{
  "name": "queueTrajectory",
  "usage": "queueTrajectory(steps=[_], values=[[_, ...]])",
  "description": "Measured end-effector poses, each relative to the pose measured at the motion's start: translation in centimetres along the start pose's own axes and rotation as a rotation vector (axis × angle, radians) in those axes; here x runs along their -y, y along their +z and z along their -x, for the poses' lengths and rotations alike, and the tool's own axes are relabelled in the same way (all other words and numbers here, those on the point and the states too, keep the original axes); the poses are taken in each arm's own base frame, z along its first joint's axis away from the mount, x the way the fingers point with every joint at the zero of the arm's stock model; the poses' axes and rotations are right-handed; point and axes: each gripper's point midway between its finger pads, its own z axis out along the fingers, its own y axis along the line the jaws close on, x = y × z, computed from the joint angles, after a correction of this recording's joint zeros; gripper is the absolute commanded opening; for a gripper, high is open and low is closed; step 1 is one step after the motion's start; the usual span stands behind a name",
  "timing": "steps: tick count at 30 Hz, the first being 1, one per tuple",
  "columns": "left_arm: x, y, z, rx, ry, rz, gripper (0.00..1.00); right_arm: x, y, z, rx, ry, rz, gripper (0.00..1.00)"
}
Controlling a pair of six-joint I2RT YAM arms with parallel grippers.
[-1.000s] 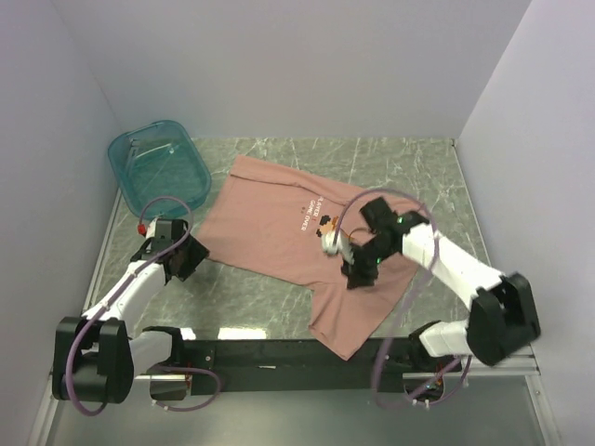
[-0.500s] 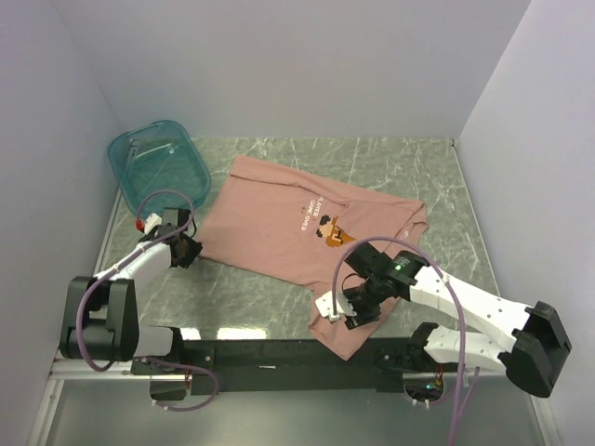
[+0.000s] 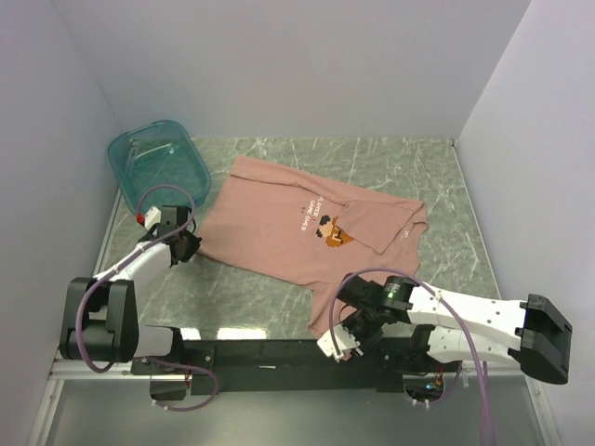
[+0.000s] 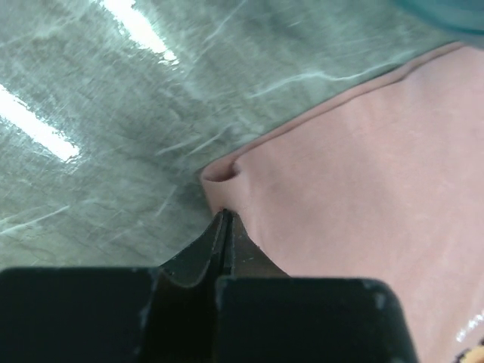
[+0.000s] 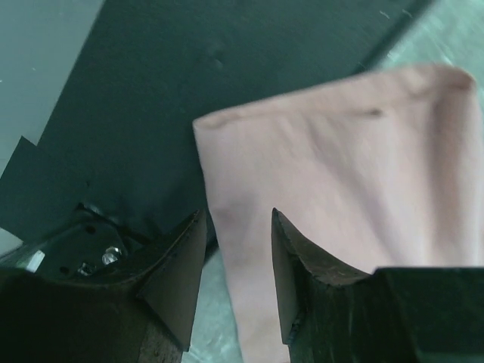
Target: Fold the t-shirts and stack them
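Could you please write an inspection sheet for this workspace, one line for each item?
Surface: green marbled table.
Job's things: pink t-shirt lies with its far sleeve folded in, print up, one corner hanging over the near edge.
Clutter: teal tub at the far left corner.
Grippers: left gripper shut on the t-shirt's left edge; right gripper open, jaws either side of the hanging corner.
Cables: purple cables looped along both arms.
Surroundings: pale walls on three sides; black rail in front.
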Motion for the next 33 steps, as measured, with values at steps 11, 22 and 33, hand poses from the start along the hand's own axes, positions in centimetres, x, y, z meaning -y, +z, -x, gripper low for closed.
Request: queueTrajectory(steps=[11, 22, 33], values=[[0.8, -1.2, 0.6, 0.022, -0.01, -0.054, 0.0, -0.1, 2.2, 0.9, -0.023, -0.048, 0.013, 0.44], [1.4, -1.9, 0.8, 0.022, -0.015, -0.088, 0.0, -0.7, 3.0, 1.9, -0.025, -0.073, 0.037, 0.4], [1.0, -2.0, 0.1, 0.003, -0.012, -0.094, 0.01, -1.5, 3.5, 2.0, -0.038, -0.101, 0.075, 0.35]])
